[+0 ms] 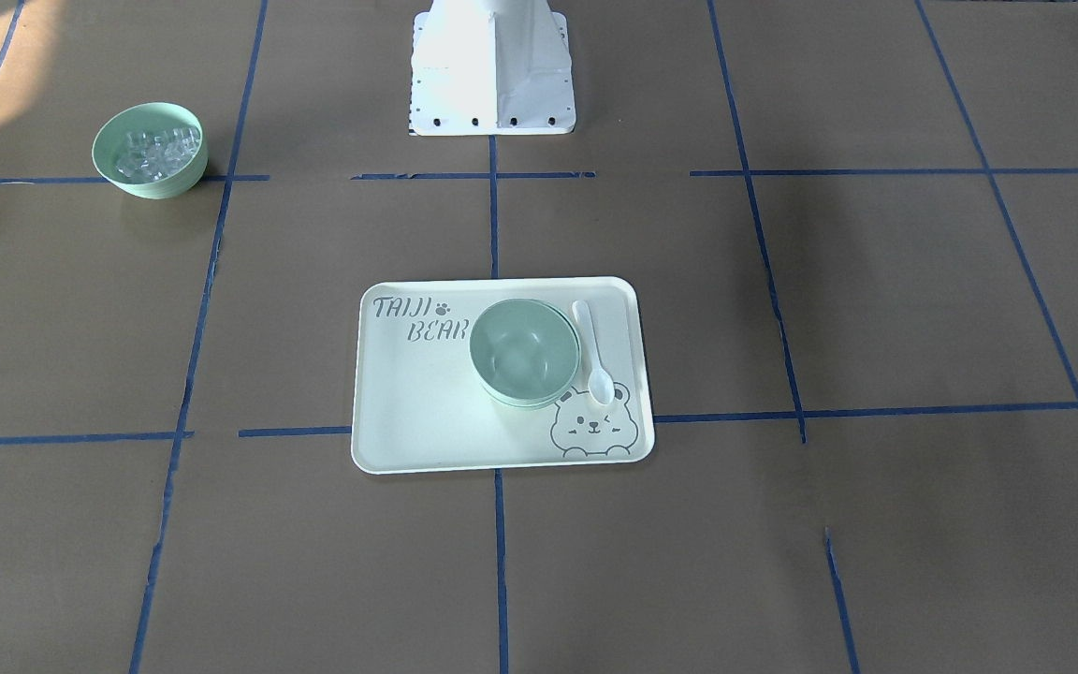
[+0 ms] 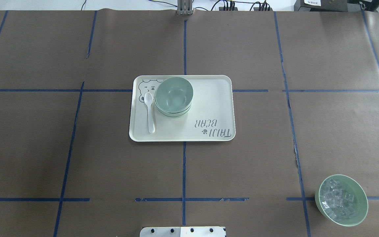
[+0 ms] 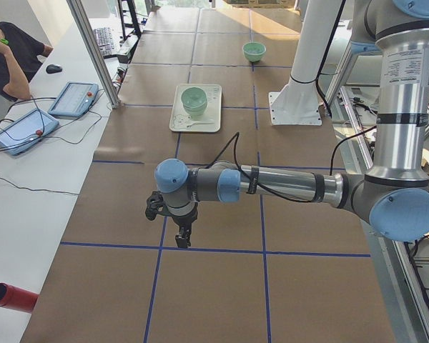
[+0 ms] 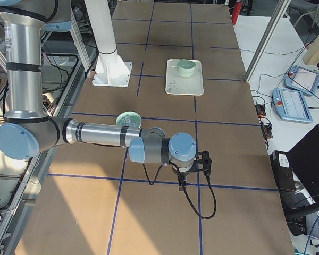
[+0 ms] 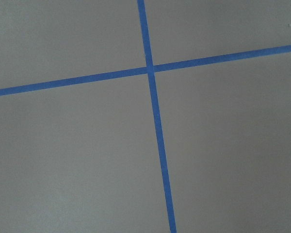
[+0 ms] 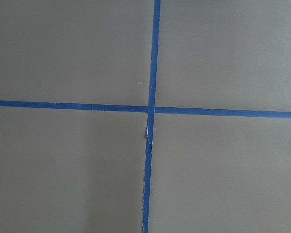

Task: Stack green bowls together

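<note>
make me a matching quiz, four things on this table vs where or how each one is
1 green bowls
2 white spoon
3 bowl of clear cubes
4 tray

a lying on the tray beside the stack
b standing apart from the tray
c nested together on the tray
d printed with a bear

Pairs: 1-c, 2-a, 3-b, 4-d

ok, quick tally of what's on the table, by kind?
Stack of green bowls: 1 (how many are nested is unclear)
Green bowl with clear cubes: 1
Tray: 1
White spoon: 1
Total: 4
</note>
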You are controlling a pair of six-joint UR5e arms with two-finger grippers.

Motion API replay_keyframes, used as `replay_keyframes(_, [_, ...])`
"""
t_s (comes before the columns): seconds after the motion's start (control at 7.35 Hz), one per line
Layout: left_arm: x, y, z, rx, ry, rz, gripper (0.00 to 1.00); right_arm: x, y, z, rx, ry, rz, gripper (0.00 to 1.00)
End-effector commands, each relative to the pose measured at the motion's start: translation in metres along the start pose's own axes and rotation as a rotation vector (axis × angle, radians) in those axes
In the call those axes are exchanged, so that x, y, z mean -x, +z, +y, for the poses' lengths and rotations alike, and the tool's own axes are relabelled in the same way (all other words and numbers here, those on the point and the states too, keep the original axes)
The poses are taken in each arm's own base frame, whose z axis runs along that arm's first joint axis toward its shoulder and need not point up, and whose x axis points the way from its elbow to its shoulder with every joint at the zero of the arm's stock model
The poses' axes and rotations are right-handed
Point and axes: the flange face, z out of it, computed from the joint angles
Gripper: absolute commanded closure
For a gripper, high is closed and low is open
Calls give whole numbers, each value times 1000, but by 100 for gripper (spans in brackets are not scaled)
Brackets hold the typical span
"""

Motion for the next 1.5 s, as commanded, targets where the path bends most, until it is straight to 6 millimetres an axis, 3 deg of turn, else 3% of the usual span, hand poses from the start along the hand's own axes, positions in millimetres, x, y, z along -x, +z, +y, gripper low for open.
replay_keyframes(0.0, [-4,-4,-4,-8,-123,2,0,1,-1,-2,-3,-3,3,0])
replay_keyframes(0.95, [-2,-3,0,-6,-127,4,0,3,-3,-3,-6,-6,3,0])
replay_keyframes(1.36, [9,-12,3,-25,-149,6,0,3,-3,-3,-7,-6,3,0])
